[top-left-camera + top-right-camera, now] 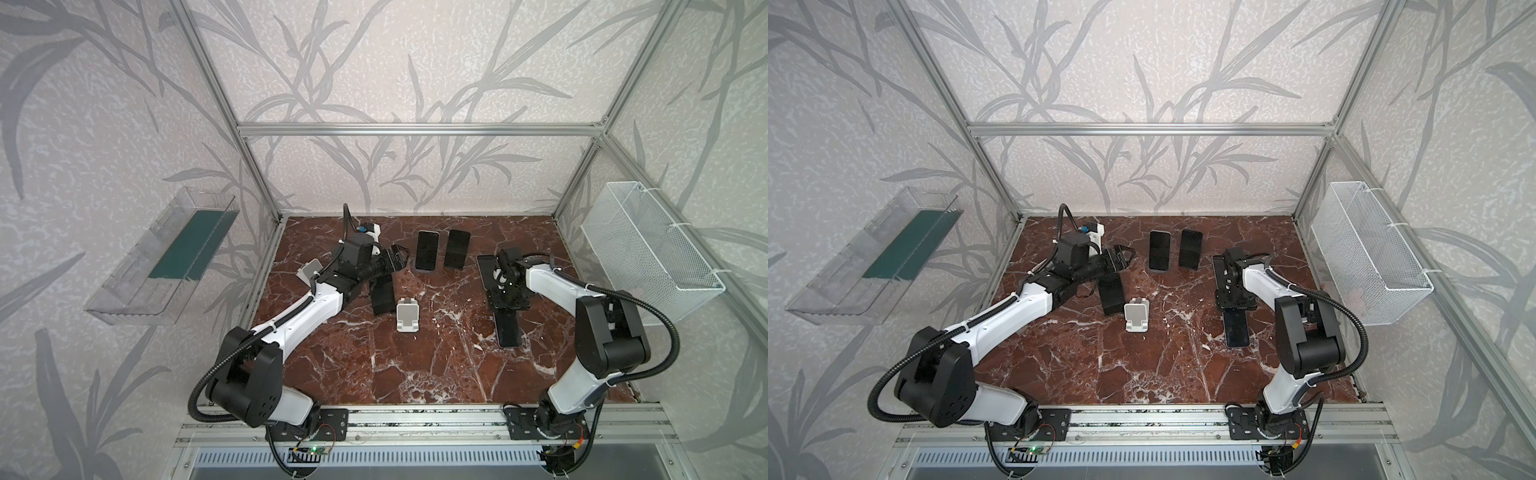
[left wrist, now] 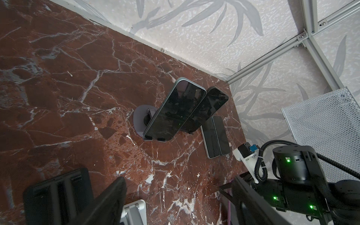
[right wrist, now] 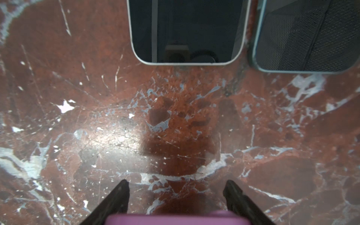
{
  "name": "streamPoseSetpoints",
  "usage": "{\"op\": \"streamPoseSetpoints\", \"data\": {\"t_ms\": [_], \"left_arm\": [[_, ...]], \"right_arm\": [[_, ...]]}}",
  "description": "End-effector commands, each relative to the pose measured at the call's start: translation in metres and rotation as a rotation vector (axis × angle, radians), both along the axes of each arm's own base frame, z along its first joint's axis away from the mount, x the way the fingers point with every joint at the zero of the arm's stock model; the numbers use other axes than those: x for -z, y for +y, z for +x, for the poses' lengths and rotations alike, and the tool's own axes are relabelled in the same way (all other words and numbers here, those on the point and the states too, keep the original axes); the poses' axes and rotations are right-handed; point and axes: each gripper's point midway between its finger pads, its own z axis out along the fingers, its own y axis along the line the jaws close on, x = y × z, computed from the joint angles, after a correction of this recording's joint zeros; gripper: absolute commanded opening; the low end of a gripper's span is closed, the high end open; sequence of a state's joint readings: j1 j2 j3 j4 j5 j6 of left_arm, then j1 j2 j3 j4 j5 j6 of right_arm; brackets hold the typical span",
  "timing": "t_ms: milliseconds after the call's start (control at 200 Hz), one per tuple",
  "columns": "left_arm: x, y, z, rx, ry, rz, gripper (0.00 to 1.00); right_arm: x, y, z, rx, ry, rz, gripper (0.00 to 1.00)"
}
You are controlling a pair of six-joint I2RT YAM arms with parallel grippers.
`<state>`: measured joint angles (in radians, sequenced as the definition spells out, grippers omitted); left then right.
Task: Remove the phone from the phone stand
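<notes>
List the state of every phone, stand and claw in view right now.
Blue-rimmed phone: propped on its grey stand, screen dark.
Black phone: propped up beside it, screen dark.
White stand: upright, empty.
White-rimmed phone: flat on the table.
Teal-rimmed phone: flat beside it.
Pink-cased phone: gripped in the right claw.
Left claw: open, empty.
Right claw: shut on the pink-cased phone.

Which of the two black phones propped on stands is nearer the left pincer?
The pale-rimmed black phone on the round grey stand; the dark-rimmed black phone stands beyond it, farther from the left pincer.
</notes>
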<state>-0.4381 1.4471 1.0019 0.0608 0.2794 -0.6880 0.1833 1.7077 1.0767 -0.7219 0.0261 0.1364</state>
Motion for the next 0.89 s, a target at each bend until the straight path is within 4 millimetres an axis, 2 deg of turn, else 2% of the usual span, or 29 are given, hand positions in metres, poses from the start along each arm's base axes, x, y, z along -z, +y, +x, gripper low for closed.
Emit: {"op": "streamPoseSetpoints", "data": {"t_ms": [0,280,890], "left_arm": [[-0.019,-0.002,0.001,0.008,-0.059,-0.014,0.85],[-0.025,-0.005,-0.003,0.023,-0.071,-0.014,0.85],[-0.037,-0.004,-0.008,0.033,-0.112,0.035,0.85]], "right_arm": [[0.002,0.0,0.009,-0.014,-0.004,-0.015,0.7],[0.013,0.002,0.015,-0.05,0.015,-0.016,0.7],[0.02,-0.002,0.026,-0.035,0.028,-0.05,0.73]]}}
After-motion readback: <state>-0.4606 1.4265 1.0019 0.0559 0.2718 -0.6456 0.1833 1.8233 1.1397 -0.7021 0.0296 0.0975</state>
